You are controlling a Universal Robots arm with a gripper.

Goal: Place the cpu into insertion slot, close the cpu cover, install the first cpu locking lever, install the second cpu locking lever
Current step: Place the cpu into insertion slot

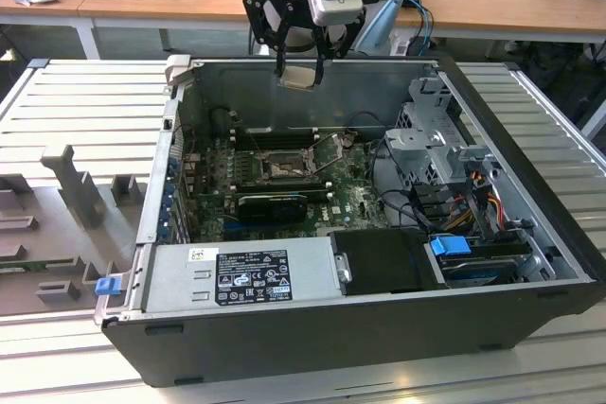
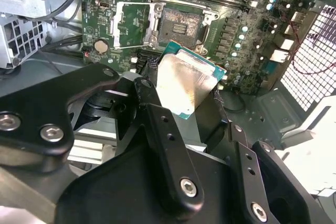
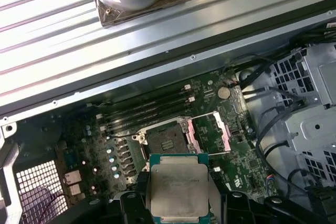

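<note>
the gripper (image 1: pixel 301 71) is closed onto the cpu (image 1: pixel 300 79), its fingers pinching two opposite edges, and it hangs high over the motherboard in the computer case (image 1: pixel 312 292). the insertion slot (image 1: pixel 282 169) lies well below it; it is bare, and the cpu cover (image 3: pixel 210 132) stands open just beside it. in the first wrist view the square chip's edges are clearly turned from the slot's. the power supply label (image 1: pixel 251 276) bears print i cannot make out
</note>
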